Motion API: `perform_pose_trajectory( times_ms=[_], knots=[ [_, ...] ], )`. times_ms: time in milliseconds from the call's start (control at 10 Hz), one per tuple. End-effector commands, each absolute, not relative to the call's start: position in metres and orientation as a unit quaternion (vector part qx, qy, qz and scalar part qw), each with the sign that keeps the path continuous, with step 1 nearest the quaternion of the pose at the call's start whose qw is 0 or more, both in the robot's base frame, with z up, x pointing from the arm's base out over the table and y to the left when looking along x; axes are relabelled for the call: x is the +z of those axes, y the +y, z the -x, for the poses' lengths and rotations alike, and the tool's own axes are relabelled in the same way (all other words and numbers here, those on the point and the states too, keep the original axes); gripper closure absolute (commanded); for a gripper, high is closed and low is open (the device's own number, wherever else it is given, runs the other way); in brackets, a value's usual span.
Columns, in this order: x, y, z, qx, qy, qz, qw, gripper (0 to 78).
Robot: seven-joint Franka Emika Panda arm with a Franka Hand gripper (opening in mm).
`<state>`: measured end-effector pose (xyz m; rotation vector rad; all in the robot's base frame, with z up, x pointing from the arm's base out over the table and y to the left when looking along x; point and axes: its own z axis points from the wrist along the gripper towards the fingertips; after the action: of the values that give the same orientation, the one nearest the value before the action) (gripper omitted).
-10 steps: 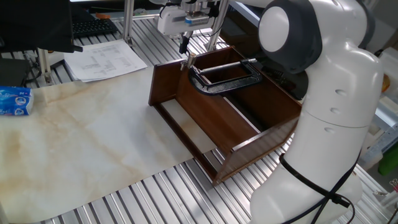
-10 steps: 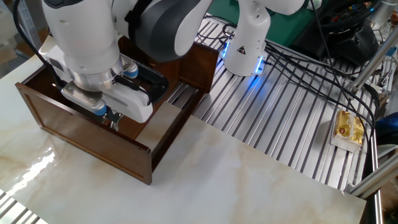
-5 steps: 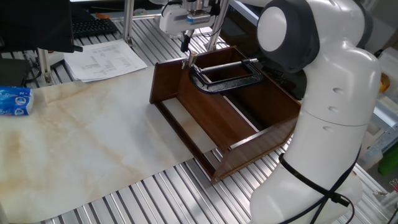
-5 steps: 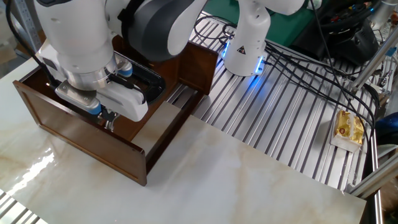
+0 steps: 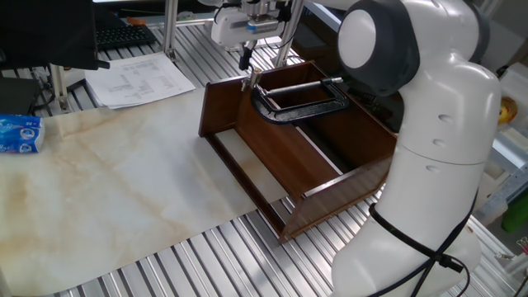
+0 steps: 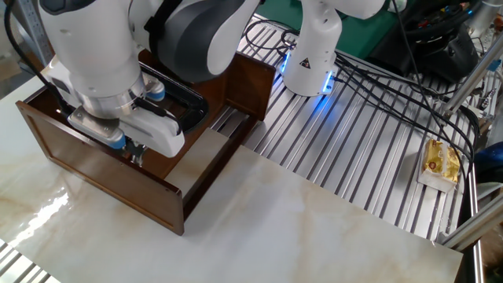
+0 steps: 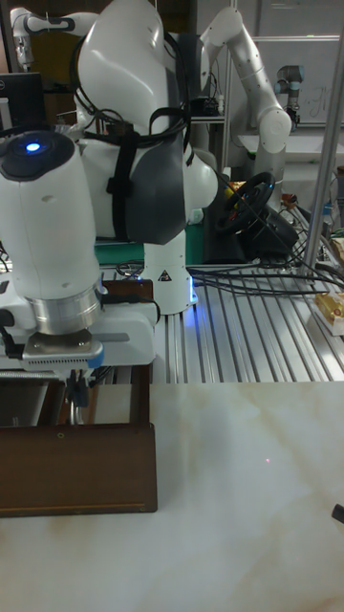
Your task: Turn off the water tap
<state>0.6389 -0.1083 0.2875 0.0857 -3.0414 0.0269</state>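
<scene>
A black C-clamp (image 5: pixel 299 104) lies inside a brown wooden box (image 5: pixel 247 140). At the clamp's end by the box's far corner, a small metallic water tap (image 5: pixel 247 82) sticks up. My gripper (image 5: pixel 244 58) hangs just above the tap, pointing down. Its dark fingers look pressed together, with nothing between them. In the other fixed view the gripper (image 6: pixel 134 152) sits over the box's near wall (image 6: pixel 94 177), with the clamp (image 6: pixel 179 99) behind the hand and the tap partly hidden. In the tall fixed view the gripper (image 7: pixel 76 384) reaches down behind the box wall (image 7: pixel 76 469).
Printed sheets (image 5: pixel 139 78) and a blue packet (image 5: pixel 18 134) lie at the table's left. The robot's white base (image 5: pixel 429 165) stands right beside the box. Cables (image 6: pixel 369 86) and a yellow packet (image 6: pixel 441 163) lie on the slatted metal surface.
The gripper has moved a little along the box's edge. In the other fixed view the box looks shifted slightly left.
</scene>
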Motion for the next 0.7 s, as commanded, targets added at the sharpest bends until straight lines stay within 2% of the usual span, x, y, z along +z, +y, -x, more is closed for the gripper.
perform_pose_trajectory(
  times_ms=[100, 700],
  knots=[
    [0.294, -0.093, -0.643, 0.005, -0.999, -0.006, 0.047, 77.6],
    [0.314, -0.038, -0.643, 0.006, -0.999, 0.001, 0.039, 77.6]
  ],
)
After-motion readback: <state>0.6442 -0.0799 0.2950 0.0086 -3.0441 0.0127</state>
